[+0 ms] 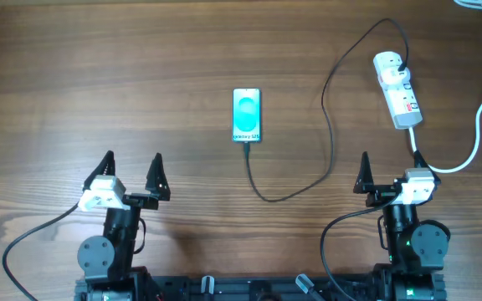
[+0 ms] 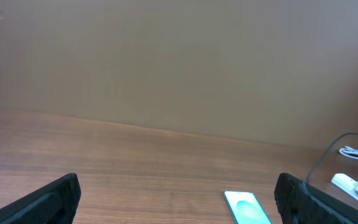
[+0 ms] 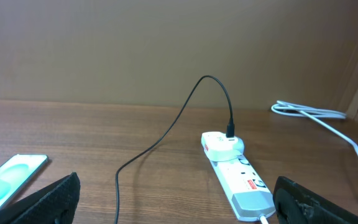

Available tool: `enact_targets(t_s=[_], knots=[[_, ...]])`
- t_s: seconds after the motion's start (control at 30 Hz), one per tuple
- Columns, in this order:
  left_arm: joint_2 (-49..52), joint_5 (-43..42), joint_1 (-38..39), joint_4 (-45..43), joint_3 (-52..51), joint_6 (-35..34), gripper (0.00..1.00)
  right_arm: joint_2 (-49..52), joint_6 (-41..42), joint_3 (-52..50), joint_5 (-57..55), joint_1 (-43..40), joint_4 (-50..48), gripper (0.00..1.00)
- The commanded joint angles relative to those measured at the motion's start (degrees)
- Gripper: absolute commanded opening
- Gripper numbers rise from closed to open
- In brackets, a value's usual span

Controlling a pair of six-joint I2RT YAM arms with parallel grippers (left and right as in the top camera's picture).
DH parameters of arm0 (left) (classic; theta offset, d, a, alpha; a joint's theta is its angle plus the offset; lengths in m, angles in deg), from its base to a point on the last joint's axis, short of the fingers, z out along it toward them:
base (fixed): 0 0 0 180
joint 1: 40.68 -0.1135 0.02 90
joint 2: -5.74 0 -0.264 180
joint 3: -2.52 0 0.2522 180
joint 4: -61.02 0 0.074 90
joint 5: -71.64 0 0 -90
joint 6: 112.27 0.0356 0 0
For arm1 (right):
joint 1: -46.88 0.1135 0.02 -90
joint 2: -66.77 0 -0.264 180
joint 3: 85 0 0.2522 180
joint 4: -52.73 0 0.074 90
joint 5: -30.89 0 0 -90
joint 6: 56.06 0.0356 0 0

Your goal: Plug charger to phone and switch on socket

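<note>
The phone [image 1: 247, 114] lies flat mid-table with its teal screen up; it also shows in the left wrist view [image 2: 247, 208] and the right wrist view [image 3: 8, 181]. The black charger cable [image 1: 329, 125] runs from the phone's near end, loops right and up to a white adapter on the socket [image 1: 398, 101]. The socket strip lies at the far right, also in the right wrist view [image 3: 238, 182]. My left gripper [image 1: 132, 174] is open and empty near the front left. My right gripper [image 1: 390, 177] is open and empty, just in front of the socket.
The socket's thick white cord [image 1: 479, 125] curves from the strip's near end round to the far right edge, passing close to my right gripper. A plain wall stands behind the table in both wrist views.
</note>
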Motion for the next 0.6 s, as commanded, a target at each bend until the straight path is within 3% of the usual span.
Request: enact_targets(t_s=[0.0, 0.17, 0.33, 0.47, 0.57], knots=[[-0.61, -0.55, -0.92, 1.92, -0.44, 3.45, 1.0, -0.57, -0.31, -0.13, -0.74, -0.28, -0.11, 1.0], [-0.61, -0.24, -0.94, 9.53, -0.44, 8.15, 1.0, -0.57, -0.31, -0.13, -0.74, -0.28, -0.11, 1.0], [-0.61, 0.63, -0.92, 9.75, -0.44, 10.12, 1.0, -0.57, -0.28, -0.13, -0.74, -0.28, -0.11, 1.0], [-0.61, 9.14, -0.92, 10.58, -0.44, 9.68, 1.0, -0.57, -0.28, -0.13, -0.74, -0.28, -0.11, 1.0], [-0.61, 10.23, -0.92, 10.56, -0.44, 9.77, 1.0, -0.57, -0.31, -0.13, -0.74, -0.28, -0.11, 1.0]])
